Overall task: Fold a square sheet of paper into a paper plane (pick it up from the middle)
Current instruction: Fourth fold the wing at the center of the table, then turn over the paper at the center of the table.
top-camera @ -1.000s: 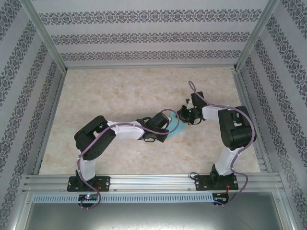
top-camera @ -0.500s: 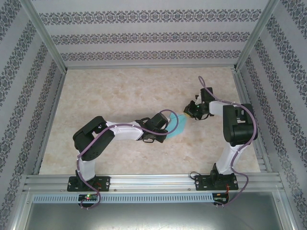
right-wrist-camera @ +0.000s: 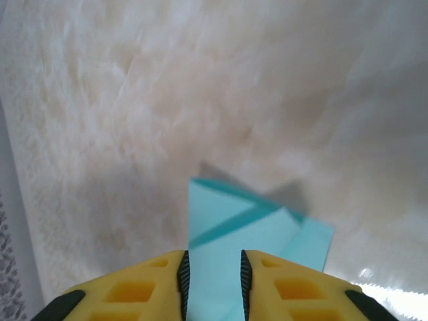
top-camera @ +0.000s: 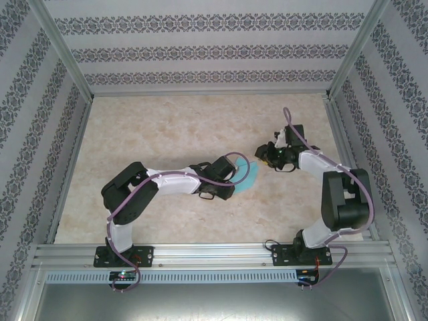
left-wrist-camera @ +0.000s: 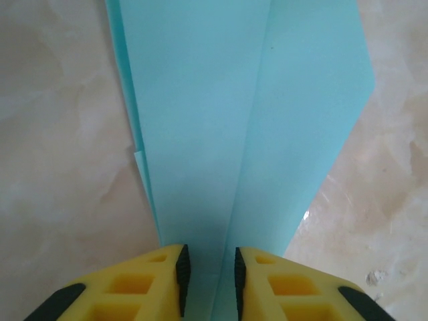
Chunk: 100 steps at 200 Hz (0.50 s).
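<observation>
Beige marbled table (top-camera: 167, 127) inside patterned walls (top-camera: 200, 53); low across it the left arm (top-camera: 167, 182), stretched toward the middle; opposite, the right arm (top-camera: 338, 200), bent back in from the right. Mid-table, between the two tools, the paper plane (top-camera: 249, 176): turquoise, creased down the centre, tapering toward the left tool. On the left gripper (left-wrist-camera: 208, 271): yellow fingers (left-wrist-camera: 134, 291) narrowly apart, straddling the crease at the plane's end; black pads (left-wrist-camera: 182, 271) not pressed together. On the right gripper (right-wrist-camera: 212, 274): same narrow gap, over the plane's other end; folded flaps just ahead; cannot tell whether touching paper.
</observation>
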Each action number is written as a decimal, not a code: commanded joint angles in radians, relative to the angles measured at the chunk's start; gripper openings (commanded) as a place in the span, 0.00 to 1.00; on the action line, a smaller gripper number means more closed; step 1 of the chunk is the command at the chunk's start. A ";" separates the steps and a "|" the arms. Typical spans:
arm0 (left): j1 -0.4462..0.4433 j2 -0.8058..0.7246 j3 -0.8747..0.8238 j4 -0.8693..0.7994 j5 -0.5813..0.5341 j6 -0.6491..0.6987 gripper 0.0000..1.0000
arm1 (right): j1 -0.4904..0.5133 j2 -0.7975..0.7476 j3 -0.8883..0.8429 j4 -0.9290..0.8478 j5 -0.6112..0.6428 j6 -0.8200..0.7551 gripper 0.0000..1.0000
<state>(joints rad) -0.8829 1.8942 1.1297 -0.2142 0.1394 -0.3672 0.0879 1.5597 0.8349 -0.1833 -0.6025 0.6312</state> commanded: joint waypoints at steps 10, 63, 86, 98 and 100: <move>0.007 -0.075 0.043 -0.153 0.015 -0.008 0.36 | 0.058 -0.074 -0.096 0.013 -0.048 0.042 0.35; 0.077 -0.090 0.082 -0.180 0.118 0.047 0.48 | 0.066 -0.131 -0.169 0.074 -0.088 0.058 0.44; 0.111 -0.055 0.103 -0.179 0.204 0.073 0.49 | 0.067 -0.153 -0.191 0.087 -0.095 0.059 0.49; 0.122 -0.041 0.107 -0.162 0.259 0.077 0.49 | 0.066 -0.161 -0.203 0.094 -0.097 0.061 0.49; 0.124 -0.038 0.108 -0.159 0.271 0.076 0.49 | 0.067 -0.161 -0.205 0.096 -0.097 0.061 0.49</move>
<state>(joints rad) -0.7856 1.8194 1.2137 -0.3531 0.2771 -0.3351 0.1532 1.4311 0.6579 -0.1242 -0.6724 0.6857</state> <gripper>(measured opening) 0.491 0.488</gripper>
